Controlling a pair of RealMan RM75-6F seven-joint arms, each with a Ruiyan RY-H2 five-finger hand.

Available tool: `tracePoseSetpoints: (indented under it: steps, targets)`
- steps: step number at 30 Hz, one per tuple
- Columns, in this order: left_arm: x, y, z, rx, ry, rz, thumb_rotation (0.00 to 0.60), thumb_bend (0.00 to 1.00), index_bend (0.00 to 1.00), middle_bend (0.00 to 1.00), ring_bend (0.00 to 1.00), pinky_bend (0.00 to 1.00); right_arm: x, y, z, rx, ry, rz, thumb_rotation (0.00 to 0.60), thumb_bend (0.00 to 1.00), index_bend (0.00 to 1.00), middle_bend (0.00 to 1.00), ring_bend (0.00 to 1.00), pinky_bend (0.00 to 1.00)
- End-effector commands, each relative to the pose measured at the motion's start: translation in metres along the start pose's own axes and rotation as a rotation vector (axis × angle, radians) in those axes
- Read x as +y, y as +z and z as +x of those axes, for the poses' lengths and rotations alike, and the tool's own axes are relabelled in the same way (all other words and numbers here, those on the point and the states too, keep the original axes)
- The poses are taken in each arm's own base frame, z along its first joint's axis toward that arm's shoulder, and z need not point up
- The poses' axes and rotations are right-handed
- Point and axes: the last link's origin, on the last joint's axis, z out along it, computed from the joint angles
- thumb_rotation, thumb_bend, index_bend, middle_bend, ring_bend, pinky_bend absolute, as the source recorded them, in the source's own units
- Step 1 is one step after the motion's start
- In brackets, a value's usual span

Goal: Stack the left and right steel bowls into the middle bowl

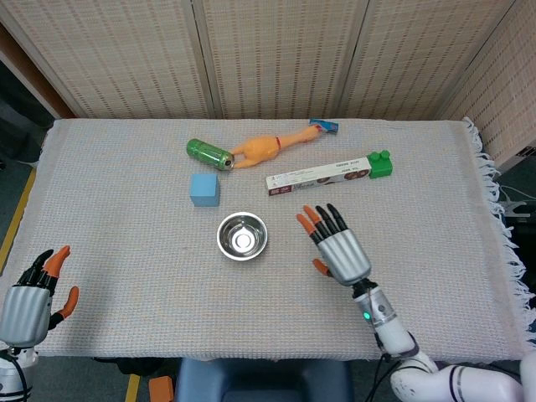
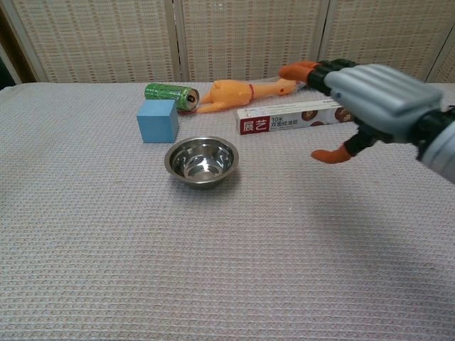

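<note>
A single steel bowl stack point(image 1: 242, 235) was seen near the middle of the cloth-covered table point(image 1: 126, 193), upright, with nothing touching it. No other bowl was seen anywhere on the table in either view, so it was judged that the side bowls had already been nested into the middle one; separate rims within the stack could not be made out, and that judgement rested only on the absence of loose bowls. Little or nothing of the task was judged to remain, beyond the arms being drawn clear.

The right hand point(image 1: 337, 248) was seen at about 3 o'clock from the bowl, well apart from it and raised above the cloth, its fingers spread and nothing held. In the chest view the same hand point(image 2: 370, 99) was shown high at the right edge, empty, with an orange-tipped thumb hanging below. The left hand point(image 1: 29, 297) was found at about 8 o'clock from the bowl, at the near left corner of the table, empty with fingers apart.

A blue cube point(image 1: 204, 189) lay at 11 o'clock from the bowl. Further back, at 12 o'clock, a green can point(image 1: 209, 154) and a rubber chicken point(image 1: 272, 146) were seen, and at about 1 o'clock a long box point(image 1: 318, 177) with a green brick point(image 1: 379, 164) at its far end.
</note>
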Motion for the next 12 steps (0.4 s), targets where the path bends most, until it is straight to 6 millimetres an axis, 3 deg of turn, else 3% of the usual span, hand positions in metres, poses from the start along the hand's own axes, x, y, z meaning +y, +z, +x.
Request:
tracePoseSetpoints:
  steps: [1, 5, 12]
  targets:
    - [-0.001, -0.007, 0.006, -0.027, 0.041, 0.034, 0.600, 0.44, 0.00, 0.13, 0.09, 0.32, 0.083, -0.114, 0.023, -0.005, -0.073, -0.241, 0.600, 0.14, 0.00, 0.00, 0.00, 0.00]
    - [0.001, -0.009, 0.006, -0.071, 0.075, 0.071, 0.600, 0.44, 0.00, 0.11, 0.07, 0.31, 0.113, -0.150, 0.018, -0.023, -0.070, -0.345, 0.600, 0.14, 0.00, 0.00, 0.00, 0.00]
    - [0.002, -0.007, 0.005, -0.145, 0.064, 0.084, 0.600, 0.44, 0.00, 0.09, 0.06, 0.32, 0.125, -0.161, 0.029, -0.024, -0.023, -0.349, 0.600, 0.14, 0.00, 0.00, 0.00, 0.00]
